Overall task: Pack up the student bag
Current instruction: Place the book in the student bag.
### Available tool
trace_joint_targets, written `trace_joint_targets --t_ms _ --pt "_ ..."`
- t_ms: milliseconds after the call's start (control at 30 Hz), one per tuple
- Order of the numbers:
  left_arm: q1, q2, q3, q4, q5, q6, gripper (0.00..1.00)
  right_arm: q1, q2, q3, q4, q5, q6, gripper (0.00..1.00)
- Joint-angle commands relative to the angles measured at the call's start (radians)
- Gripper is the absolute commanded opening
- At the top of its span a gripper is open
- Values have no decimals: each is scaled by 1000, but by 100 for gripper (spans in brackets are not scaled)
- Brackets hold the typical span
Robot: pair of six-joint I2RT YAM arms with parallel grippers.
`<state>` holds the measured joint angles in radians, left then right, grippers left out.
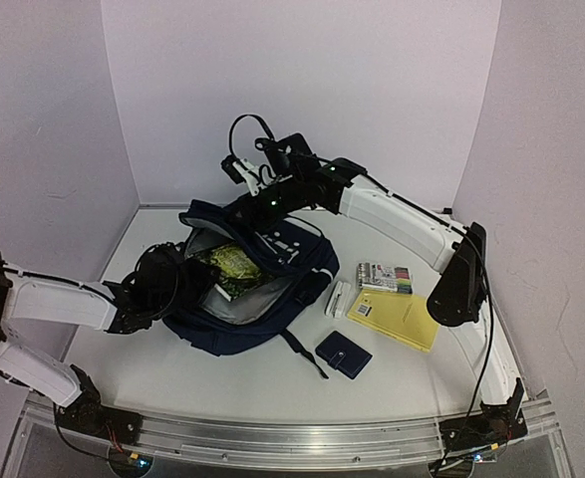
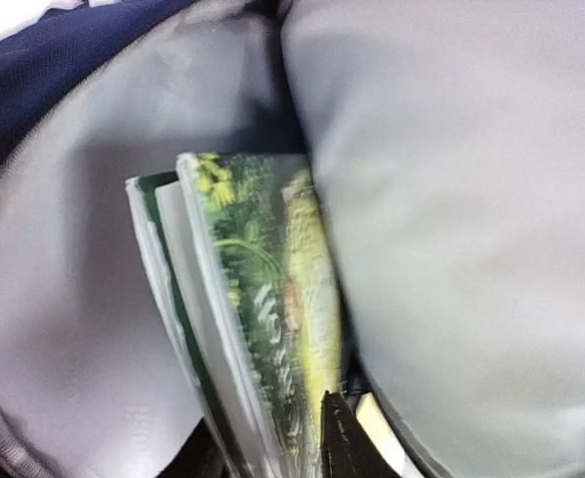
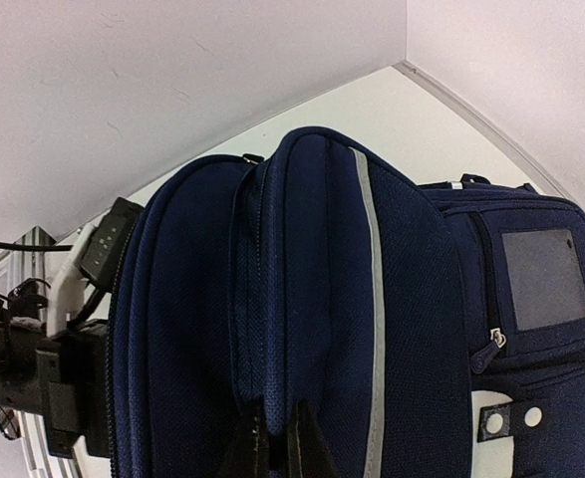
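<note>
The student bag (image 1: 307,261), navy with a thin white stripe, lies open in the middle of the table. Inside it a green book (image 1: 230,265) stands against the grey lining (image 2: 451,199). My left gripper (image 1: 177,274) reaches into the opening. The left wrist view shows the book (image 2: 262,289) between its fingers, one dark fingertip (image 2: 340,443) pressed on the cover, so the left gripper (image 2: 270,453) is shut on the book. My right gripper (image 1: 244,204) holds the bag's top edge. In the right wrist view it (image 3: 277,453) is pinched shut on a fold of the navy bag (image 3: 312,279).
Right of the bag lie a yellow notebook (image 1: 397,317), a pack of markers (image 1: 386,277), a small white item (image 1: 338,299) and a navy wallet (image 1: 343,355). White walls enclose the table on the far, left and right sides.
</note>
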<state>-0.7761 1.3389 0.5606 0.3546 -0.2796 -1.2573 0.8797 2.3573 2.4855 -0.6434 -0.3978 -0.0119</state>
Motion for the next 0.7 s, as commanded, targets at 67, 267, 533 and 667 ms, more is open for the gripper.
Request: trace_joint_targets --t_ms 67,267,533,667 --pt "-6 182 -10 413 -5 -61 7 24 -20 19 193 -87 106 0" --pt "-6 368 13 782 -110 -10 0 63 -25 24 194 -93 107 0" --pt "-12 407 63 693 -106 -60 62 44 -19 1 191 -25 65 0" --pt "-64 254 58 337 -145 -139 87 4 -2 1 192 -17 70 0"
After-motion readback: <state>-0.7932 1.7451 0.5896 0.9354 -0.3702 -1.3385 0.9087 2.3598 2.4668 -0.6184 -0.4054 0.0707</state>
